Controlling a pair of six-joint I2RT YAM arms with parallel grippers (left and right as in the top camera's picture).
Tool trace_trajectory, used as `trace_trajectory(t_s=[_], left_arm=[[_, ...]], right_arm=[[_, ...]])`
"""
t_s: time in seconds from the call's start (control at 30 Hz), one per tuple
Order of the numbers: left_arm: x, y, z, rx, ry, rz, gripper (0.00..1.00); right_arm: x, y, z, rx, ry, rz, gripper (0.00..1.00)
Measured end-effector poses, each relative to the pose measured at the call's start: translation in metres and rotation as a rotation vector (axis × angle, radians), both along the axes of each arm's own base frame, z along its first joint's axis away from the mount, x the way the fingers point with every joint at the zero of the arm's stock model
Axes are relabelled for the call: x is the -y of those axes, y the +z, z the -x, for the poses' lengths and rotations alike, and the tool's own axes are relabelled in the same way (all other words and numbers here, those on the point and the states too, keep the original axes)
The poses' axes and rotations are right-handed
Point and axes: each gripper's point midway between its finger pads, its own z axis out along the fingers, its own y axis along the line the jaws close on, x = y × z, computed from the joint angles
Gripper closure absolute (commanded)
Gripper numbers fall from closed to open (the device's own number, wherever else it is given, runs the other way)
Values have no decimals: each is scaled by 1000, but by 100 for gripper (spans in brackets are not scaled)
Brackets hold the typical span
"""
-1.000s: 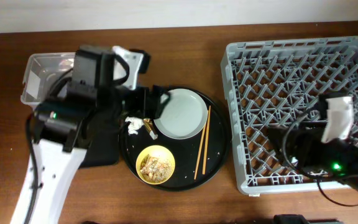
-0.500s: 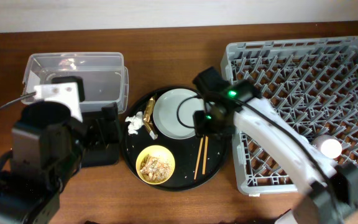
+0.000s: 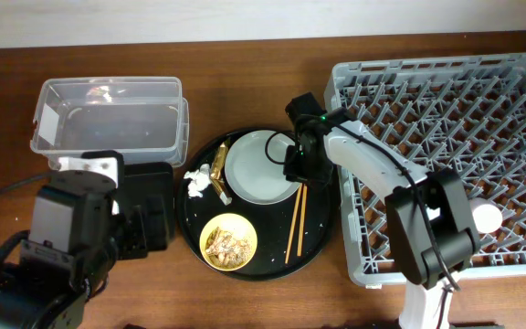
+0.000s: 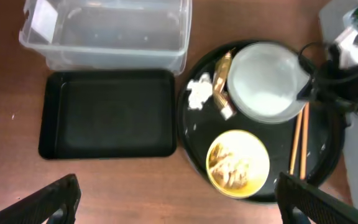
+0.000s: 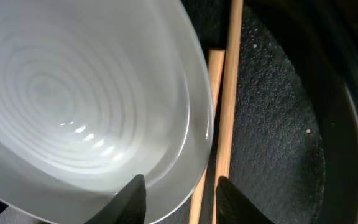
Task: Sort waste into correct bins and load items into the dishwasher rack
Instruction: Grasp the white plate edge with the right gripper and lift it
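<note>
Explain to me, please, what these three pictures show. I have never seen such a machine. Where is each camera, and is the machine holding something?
You see two robot arms at a wooden table, each ending in two fingers. One picture looks straight down from above; the other two come from a camera on each arm's wrist. On the table stand a clear tub, a flat black tray, a big grey rack and a round black tray. The round tray carries a pale plate, a yellow bowl of food scraps, chopsticks, a white tissue and a gold wrapper. The left fingers hang open above the table and hold nothing. The right fingers are open on either side of the plate's rim; they have not gripped it yet.
</note>
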Motion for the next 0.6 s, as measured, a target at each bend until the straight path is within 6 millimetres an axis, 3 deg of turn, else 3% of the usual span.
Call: trace_trajectory(t_s=[0.1,0.27,0.6], left_arm=[[-1,-2,3,-13,0,-5,1],[-1,-2,3,-13,0,-5,0],[-1,-2,3,-13,0,-5,0]], right_arm=[[0,-13,2,-32,-14,10,68],[-2,-15,-3,-15,-25,1,82],[-2,-14,-14,27,-45,5,85]])
